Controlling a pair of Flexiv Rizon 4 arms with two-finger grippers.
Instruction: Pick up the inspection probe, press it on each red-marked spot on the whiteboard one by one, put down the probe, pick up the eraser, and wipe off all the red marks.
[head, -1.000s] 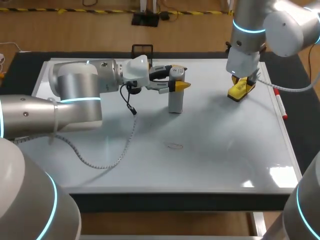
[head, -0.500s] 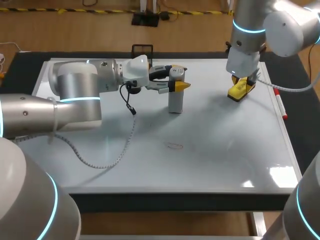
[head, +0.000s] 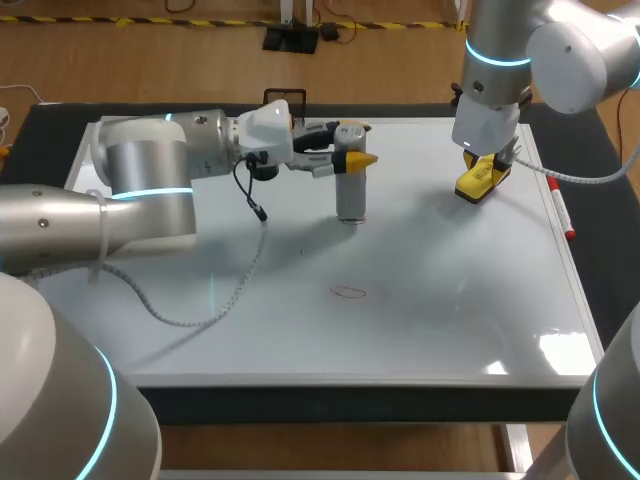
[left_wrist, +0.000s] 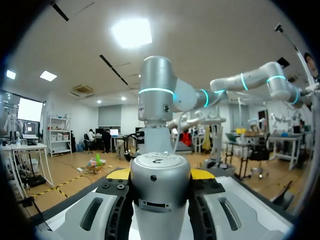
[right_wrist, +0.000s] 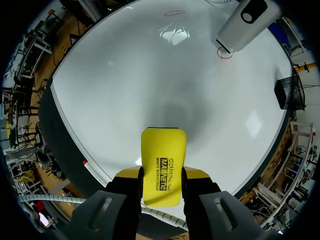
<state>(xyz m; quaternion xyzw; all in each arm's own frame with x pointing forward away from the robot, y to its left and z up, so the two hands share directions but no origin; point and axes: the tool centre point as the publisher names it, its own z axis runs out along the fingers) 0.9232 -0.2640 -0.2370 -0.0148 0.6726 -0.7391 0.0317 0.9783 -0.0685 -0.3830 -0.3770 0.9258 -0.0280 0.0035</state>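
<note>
Left pincer (head: 352, 158) is clamped on the probe (head: 348, 190), one finger on each side of the barrel, probe upright over the far middle of the whiteboard (head: 450, 330). Since half a second ago my left arm has nudged toward the far edge and the probe went with it, its foot a touch further back. I read that as settling onto, or coming off, a press. I can't tell from above whether the tip touches. The left wrist view confirms the grip, with the barrel filling the gap between the fingers, but shows nothing of the board under it. From the head view that spot is partly hidden by the probe. The right wrist view best shows a red ring (right_wrist: 224, 53) right at the probe's tip. A second red ring (head: 348, 292) sits nearer me, well apart from the probe, so at least that press looks left to do. Both marks are unwiped. Right pincer (head: 482, 170) hasn't moved: it is closed on the yellow eraser (head: 478, 184), held low at the board's far right. The right wrist view shows both fingers against the eraser's sides.
</note>
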